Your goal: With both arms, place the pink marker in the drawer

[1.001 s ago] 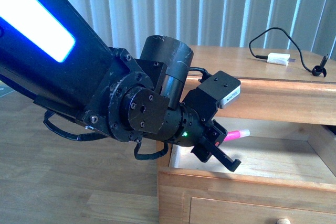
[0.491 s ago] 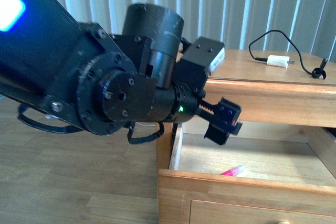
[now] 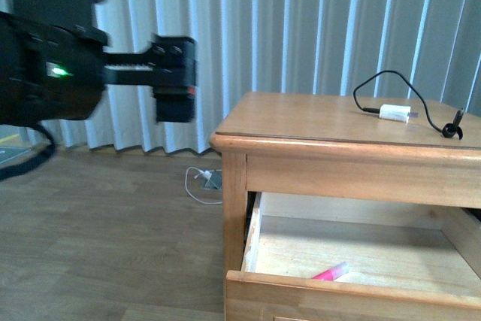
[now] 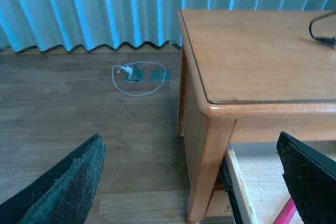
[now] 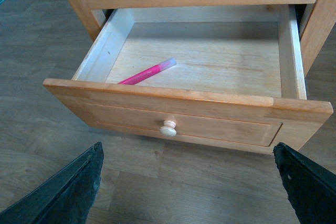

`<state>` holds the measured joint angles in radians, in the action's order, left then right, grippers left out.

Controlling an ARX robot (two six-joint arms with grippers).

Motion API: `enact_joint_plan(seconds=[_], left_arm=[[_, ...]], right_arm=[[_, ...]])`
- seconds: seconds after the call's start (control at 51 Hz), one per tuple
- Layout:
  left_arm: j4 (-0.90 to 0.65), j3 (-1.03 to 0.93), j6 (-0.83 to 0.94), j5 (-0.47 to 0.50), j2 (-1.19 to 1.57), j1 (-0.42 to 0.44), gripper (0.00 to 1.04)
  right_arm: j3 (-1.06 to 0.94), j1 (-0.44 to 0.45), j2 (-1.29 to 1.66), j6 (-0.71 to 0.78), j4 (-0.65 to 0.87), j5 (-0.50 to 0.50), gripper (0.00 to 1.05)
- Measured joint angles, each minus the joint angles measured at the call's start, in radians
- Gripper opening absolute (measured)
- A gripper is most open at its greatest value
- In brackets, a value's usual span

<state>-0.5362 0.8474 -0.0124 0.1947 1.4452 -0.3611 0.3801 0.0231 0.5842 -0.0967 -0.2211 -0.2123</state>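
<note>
The pink marker [image 3: 331,271] lies loose on the pale floor of the open drawer [image 3: 338,295], near its front left. My left gripper [image 3: 174,80] is open and empty, held high and to the left of the nightstand, well clear of the drawer. In the left wrist view the left gripper [image 4: 190,145] has wide-apart fingers framing the nightstand corner, and the marker's tip [image 4: 287,213] shows low down. My right gripper [image 5: 187,153] is open and empty over the floor in front of the drawer front [image 5: 220,125] with its round knob [image 5: 168,128]; the marker [image 5: 147,73] lies inside.
A white charger block [image 3: 396,113] with a black cable lies on the nightstand top [image 3: 301,118]. A white cable and a floor socket [image 3: 204,180] lie on the wooden floor by the curtains, also in the left wrist view [image 4: 134,73].
My left arm has lifted out of the drawer and swung up and left. The marker, held at the gripper earlier, now lies on the drawer floor.
</note>
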Motion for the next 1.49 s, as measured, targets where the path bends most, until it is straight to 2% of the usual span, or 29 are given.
enact_joint_plan(seconds=[0.118, 0.216, 0.373, 0.608, 0.648, 0.707, 0.864, 1.001, 1.06, 1.158, 1.492], left_arm=[[0.02, -0.138, -0.064, 0.018, -0.197, 0.052, 0.99], [0.116, -0.309, -0.148, 0.077, -0.429, 0.097, 0.99], [0.316, -0.532, -0.265, 0.211, -0.766, 0.076, 0.99], [0.327, -0.552, -0.308, 0.216, -0.816, 0.072, 0.99], [0.245, -0.584, -0.233, 0.117, -0.83, 0.097, 0.9], [0.184, -0.622, -0.138, 0.04, -0.858, 0.127, 0.79], [0.181, -0.694, -0.027, -0.031, -0.935, 0.192, 0.49], [0.206, -0.743, -0.005, -0.084, -1.012, 0.246, 0.15], [0.223, -0.756, 0.0, -0.17, -1.038, 0.305, 0.04], [0.241, -0.772, 0.004, -0.186, -1.073, 0.356, 0.04], [0.307, -0.809, 0.005, -0.195, -1.178, 0.359, 0.04]], right_arm=[[0.0, 0.0, 0.0, 0.0, 0.0, 0.0, 0.96], [0.0, 0.0, 0.0, 0.0, 0.0, 0.0, 0.96], [0.0, 0.0, 0.0, 0.0, 0.0, 0.0, 0.96], [0.0, 0.001, 0.0, 0.0, 0.0, 0.0, 0.96], [0.0, 0.001, 0.0, 0.0, 0.0, 0.0, 0.96], [0.0, 0.001, 0.0, 0.0, 0.0, 0.0, 0.96], [0.0, 0.001, 0.0, 0.001, 0.0, 0.0, 0.96], [0.0, 0.001, 0.0, 0.002, 0.0, 0.0, 0.96], [0.0, 0.001, 0.0, 0.003, 0.0, 0.0, 0.96], [0.0, 0.001, 0.0, 0.003, 0.0, 0.0, 0.96], [0.0, 0.001, 0.0, 0.003, 0.0, 0.0, 0.96]])
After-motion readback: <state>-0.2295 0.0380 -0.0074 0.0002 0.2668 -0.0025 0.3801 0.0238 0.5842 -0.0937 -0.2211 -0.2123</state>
